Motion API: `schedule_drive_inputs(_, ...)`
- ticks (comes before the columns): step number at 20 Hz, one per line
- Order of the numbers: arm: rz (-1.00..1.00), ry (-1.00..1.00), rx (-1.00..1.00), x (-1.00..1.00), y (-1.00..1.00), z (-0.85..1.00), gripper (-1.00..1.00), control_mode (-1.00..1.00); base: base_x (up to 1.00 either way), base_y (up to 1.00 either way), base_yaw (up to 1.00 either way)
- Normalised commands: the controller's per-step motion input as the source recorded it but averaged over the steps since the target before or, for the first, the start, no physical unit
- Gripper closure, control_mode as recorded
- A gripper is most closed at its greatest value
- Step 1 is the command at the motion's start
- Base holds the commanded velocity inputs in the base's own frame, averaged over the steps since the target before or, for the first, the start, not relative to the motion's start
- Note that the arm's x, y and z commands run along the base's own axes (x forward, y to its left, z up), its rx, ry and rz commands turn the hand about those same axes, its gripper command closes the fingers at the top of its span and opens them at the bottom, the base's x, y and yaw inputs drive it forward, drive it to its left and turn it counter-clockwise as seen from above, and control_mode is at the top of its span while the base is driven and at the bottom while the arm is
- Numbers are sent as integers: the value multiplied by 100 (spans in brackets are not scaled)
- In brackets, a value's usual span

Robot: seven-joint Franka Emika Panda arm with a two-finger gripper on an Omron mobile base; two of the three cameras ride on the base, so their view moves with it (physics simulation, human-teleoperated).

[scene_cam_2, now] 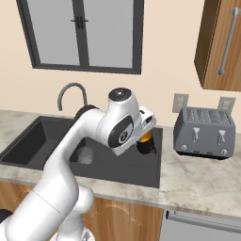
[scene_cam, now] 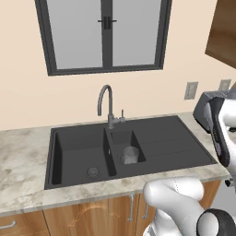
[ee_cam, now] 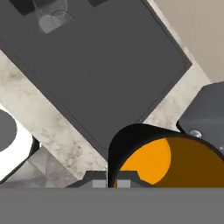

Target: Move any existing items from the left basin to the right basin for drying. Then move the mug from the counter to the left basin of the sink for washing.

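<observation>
We hold the small black mug w/ orange inside in our jaws, closed on its rim wall, lifted above the ribbed drainboard end of the matte-black double-bowl sink. The small clear drinking glass stands in the narrow right basin, well off to one side of the jaws; the wide left basin lies beyond it. Risks: a rim pinch may let the mug swing or slip; carrying low could clip the glass or the curved grey gooseneck tap. The beige-and-grey marbled stone worktop is no catch.
</observation>
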Motion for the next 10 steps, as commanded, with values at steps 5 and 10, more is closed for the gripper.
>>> schedule_drive_inputs(5,31,15,-1,-1,100,10,100,-100,0,0,0)
schedule_drive_inputs(10,30,12,-1,0,100,19,100,-100,0,0,0)
